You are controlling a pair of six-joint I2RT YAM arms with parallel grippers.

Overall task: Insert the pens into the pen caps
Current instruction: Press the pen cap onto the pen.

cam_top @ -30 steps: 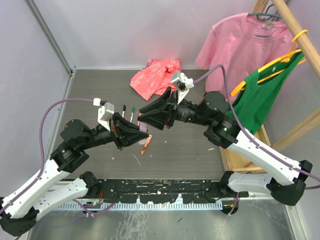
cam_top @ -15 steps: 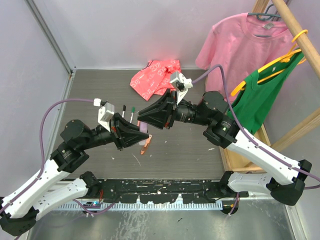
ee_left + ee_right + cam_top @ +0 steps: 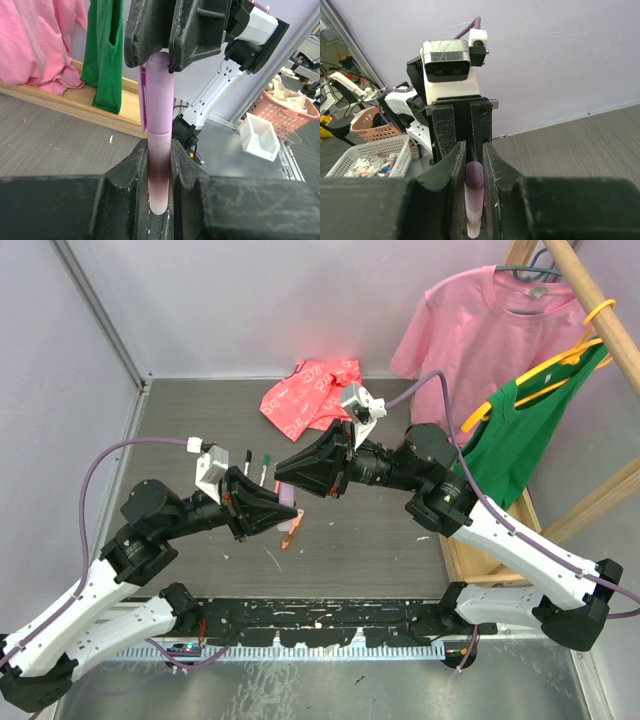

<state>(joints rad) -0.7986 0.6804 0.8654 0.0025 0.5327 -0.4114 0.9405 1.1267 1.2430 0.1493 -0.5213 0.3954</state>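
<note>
My left gripper (image 3: 281,510) is shut on the pink highlighter (image 3: 160,165) and holds it above the table. My right gripper (image 3: 286,484) is shut on the lilac-pink cap (image 3: 160,95), tip to tip with the left one. The cap sits over the highlighter's end, and a seam shows where they meet. The right wrist view shows the cap (image 3: 474,190) between my right fingers. A salmon-orange pen (image 3: 292,531) lies on the table under the grippers. Two white markers, one black-capped (image 3: 248,461) and one green-capped (image 3: 265,464), lie behind the left gripper. The other pens and caps are hidden.
The red patterned cloth (image 3: 310,392) lies at the back of the table. A pink shirt (image 3: 480,320) and a green shirt (image 3: 520,430) hang on a wooden rack (image 3: 590,300) at the right. Small white scraps (image 3: 272,558) lie near the front.
My right gripper has crept slightly left toward the left gripper with the cap. The left arm has hardly moved.
</note>
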